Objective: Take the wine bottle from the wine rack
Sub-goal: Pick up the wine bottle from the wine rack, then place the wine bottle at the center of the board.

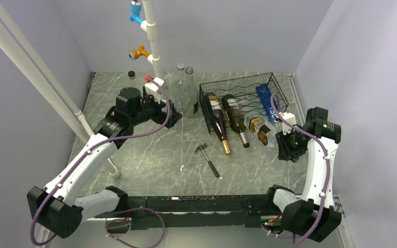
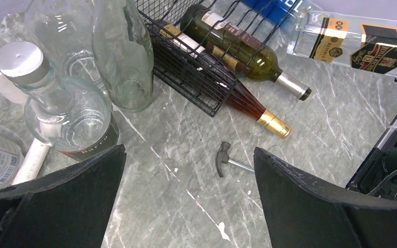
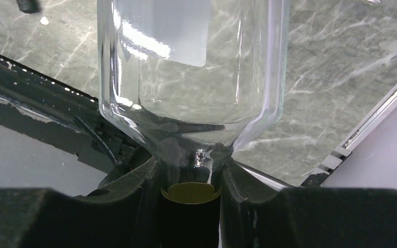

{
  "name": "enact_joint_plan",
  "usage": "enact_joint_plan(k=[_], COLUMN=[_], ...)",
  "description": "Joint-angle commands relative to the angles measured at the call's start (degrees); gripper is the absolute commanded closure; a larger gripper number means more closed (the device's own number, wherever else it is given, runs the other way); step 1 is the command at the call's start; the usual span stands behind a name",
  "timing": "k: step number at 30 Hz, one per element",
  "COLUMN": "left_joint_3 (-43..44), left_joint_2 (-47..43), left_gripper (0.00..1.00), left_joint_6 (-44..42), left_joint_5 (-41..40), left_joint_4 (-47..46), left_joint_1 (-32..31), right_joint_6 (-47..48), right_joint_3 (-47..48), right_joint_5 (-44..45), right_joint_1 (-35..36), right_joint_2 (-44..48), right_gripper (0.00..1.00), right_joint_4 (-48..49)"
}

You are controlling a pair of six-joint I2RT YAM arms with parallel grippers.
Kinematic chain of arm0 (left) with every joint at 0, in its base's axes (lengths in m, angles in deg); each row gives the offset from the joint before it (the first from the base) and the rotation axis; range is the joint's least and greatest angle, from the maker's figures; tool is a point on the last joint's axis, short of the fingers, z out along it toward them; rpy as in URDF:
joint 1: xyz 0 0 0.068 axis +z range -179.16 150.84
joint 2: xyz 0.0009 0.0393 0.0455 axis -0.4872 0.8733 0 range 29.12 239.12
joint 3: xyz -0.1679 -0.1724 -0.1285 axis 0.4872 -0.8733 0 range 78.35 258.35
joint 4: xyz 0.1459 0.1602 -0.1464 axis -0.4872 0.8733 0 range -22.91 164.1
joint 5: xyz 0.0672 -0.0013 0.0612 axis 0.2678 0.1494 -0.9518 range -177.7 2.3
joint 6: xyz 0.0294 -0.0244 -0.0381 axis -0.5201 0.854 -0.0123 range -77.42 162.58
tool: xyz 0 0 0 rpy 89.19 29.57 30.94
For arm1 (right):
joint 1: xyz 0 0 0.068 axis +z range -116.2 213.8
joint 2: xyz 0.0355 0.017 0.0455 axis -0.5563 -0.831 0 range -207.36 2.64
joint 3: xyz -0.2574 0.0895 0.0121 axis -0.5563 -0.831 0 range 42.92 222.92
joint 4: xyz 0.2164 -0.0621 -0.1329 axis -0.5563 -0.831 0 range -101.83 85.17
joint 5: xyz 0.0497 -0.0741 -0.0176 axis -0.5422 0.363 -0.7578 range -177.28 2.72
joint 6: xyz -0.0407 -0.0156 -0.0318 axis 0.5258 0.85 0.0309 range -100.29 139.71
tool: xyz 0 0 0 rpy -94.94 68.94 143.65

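The black wire wine rack (image 1: pixel 279 90) stands at the back right of the table, also in the left wrist view (image 2: pixel 186 77). A clear wine bottle (image 1: pixel 260 129) with gold and dark labels is held up in the air at the rack's front right, neck toward me. My right gripper (image 1: pixel 285 144) is shut on its neck; in the right wrist view the fingers (image 3: pixel 144 191) pinch the neck just past the gold cap, below the glass body (image 3: pixel 191 67). This bottle also shows in the left wrist view (image 2: pixel 351 44). My left gripper (image 1: pixel 171 118) hangs open and empty left of the rack (image 2: pixel 188 155).
A dark bottle with a gold cap (image 1: pixel 218 124) and a green bottle (image 1: pixel 236 119) lie in the rack, necks sticking out; a blue box (image 1: pixel 265 101) sits at its right. Two upright clear bottles (image 1: pixel 188 93) stand left of the rack. A small hammer (image 1: pixel 208 157) lies mid-table.
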Motion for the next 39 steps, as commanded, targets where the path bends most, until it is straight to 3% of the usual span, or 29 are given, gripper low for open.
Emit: enact_joint_plan(k=[1, 12, 27, 39], left_joint_3=[-0.2, -2.2, -5.2, -6.5], left_joint_2=[0.1, -1.7, -3.9, 2.7], left_gripper=[0.01, 0.01, 0.01, 0.01], left_joint_6=[-0.7, -2.9, -5.3, -2.0], left_joint_5=[1.4, 11.8, 24.1, 41.3], left_joint_4=[-2.6, -6.6, -11.9, -18.1], left_joint_1=[0.2, 0.1, -0.5, -1.0], right_joint_6=[3.4, 9.2, 5.3, 16.8], right_joint_3=[6.6, 11.8, 9.3, 9.5], right_joint_5=[-7.9, -10.6, -7.6, -5.1], right_joint_1=[-0.3, 2.7, 29.4, 44.6], right_joint_2=[2.7, 0.7, 1.6, -5.2], right_gripper=[1.0, 1.0, 1.0, 1.0], right_joint_4=[-0.4, -5.6, -4.5, 0.3])
